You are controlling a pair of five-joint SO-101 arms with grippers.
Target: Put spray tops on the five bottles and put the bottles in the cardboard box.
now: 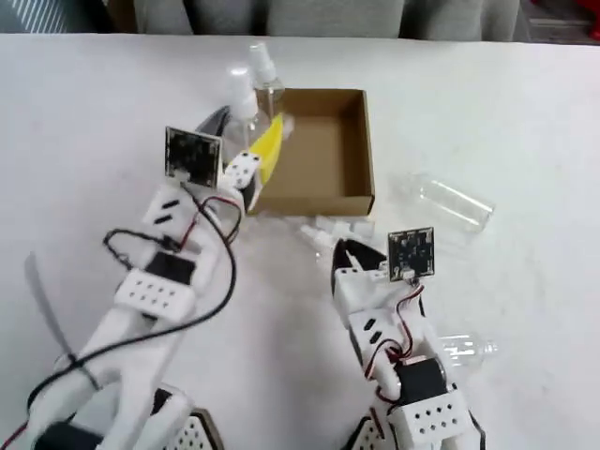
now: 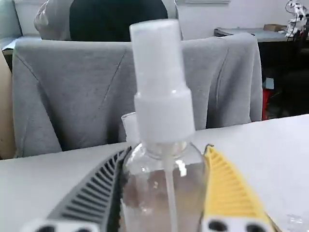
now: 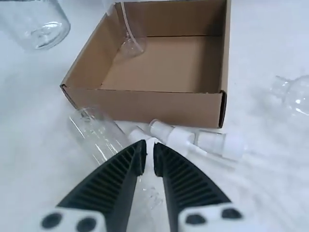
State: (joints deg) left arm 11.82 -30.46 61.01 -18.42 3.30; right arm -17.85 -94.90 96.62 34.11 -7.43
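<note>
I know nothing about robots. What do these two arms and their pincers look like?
The left arm and right arm are blocky white plastic, looped with black and red cables, each with a small black circuit board at the wrist. The left gripper has one black ribbed finger and one yellow; the right gripper has two ribbed fingers, both black.

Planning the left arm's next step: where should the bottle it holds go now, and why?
Probably shift the spray bottle over the cardboard box floor and lower it: its spray top looks seated, the left gripper grips it, and it is at the box's rim.
</note>
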